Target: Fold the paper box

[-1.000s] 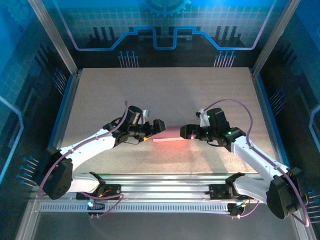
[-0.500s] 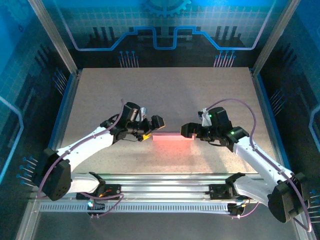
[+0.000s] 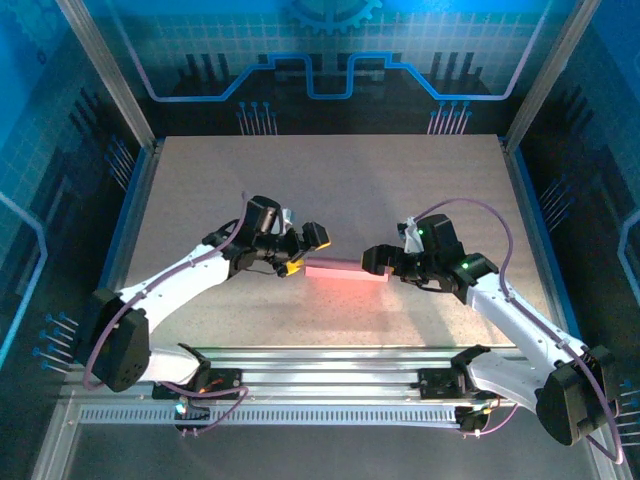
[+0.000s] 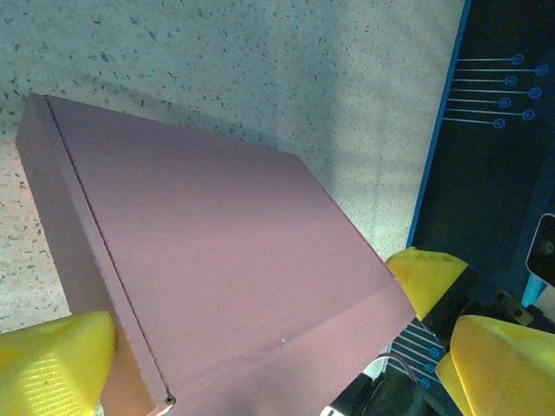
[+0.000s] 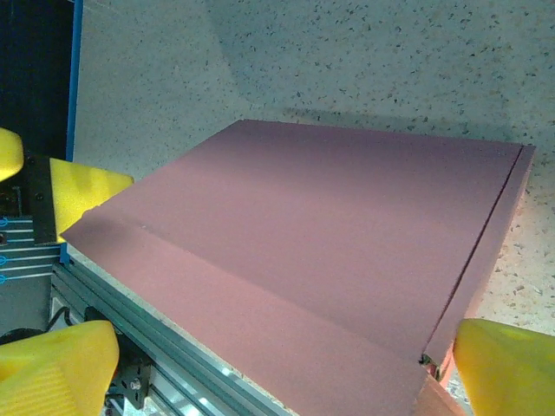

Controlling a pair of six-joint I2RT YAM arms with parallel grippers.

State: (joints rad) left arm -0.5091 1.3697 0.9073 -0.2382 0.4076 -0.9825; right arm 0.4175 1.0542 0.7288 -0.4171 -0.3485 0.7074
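The left arm [image 3: 170,285] and right arm [image 3: 520,320] share 1 build: white shells on the long links, black housings at the joints and rounded black bases. A lilac cable [image 3: 495,215] runs along each from base to wrist (looping clear of the shell in places). A small green light [image 3: 458,266] glows on the right arm's dark wrist housing. The left pincer [image 3: 306,252] and right pincer [image 3: 376,264] have black bodies, and their 2 fingers carry blunt, finely textured yellow pads [image 4: 52,364].
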